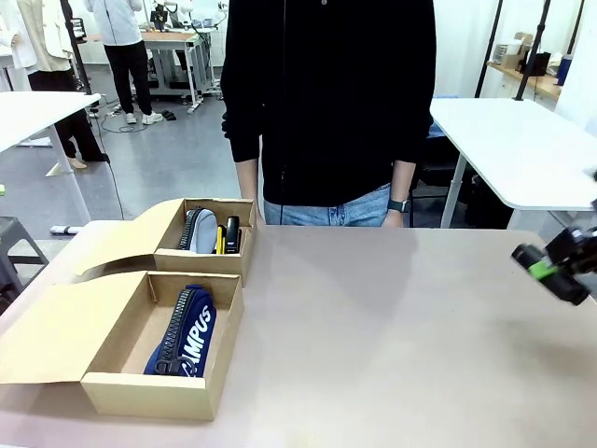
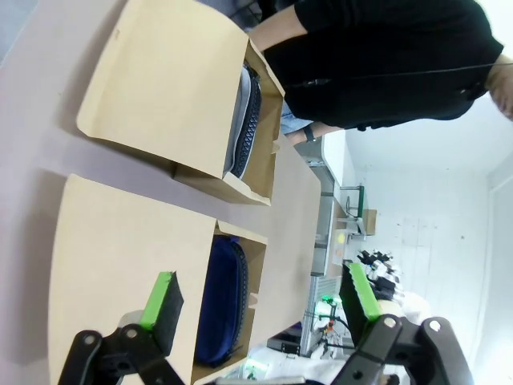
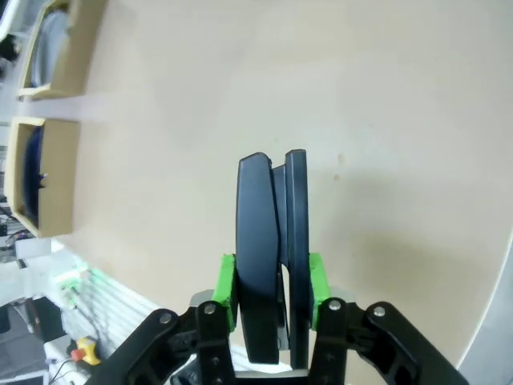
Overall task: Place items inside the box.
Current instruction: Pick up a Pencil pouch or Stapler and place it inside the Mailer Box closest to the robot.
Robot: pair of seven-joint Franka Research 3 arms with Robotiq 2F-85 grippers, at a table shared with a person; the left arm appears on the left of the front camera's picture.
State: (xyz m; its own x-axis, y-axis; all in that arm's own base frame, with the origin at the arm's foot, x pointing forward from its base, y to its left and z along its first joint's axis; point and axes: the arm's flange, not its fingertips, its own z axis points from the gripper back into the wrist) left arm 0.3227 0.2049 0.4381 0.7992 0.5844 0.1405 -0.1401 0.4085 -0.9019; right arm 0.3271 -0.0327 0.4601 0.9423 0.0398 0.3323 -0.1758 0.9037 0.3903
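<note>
The right fingers were clamped on a black stapler held between their pads, above the bare surface. The left fingers stood wide apart, gripping nothing. Beyond their tips, the navy pouch lay in its box.

A robotics lab or open workroom is shown. Just beyond the right gripper a plain white table is set on a bare grey floor, and a second white table is seen far across to its left. Farther beyond the gripper, black stand poles and a shelf loaded with boxes are placed by a white wall. Far off to its left, a workbench stacked with equipment is seen, with cables trailed over the floor and people stood nearby. In the right wrist view, a red button on a yellow base is seen back beside the gripper's fingers.
</note>
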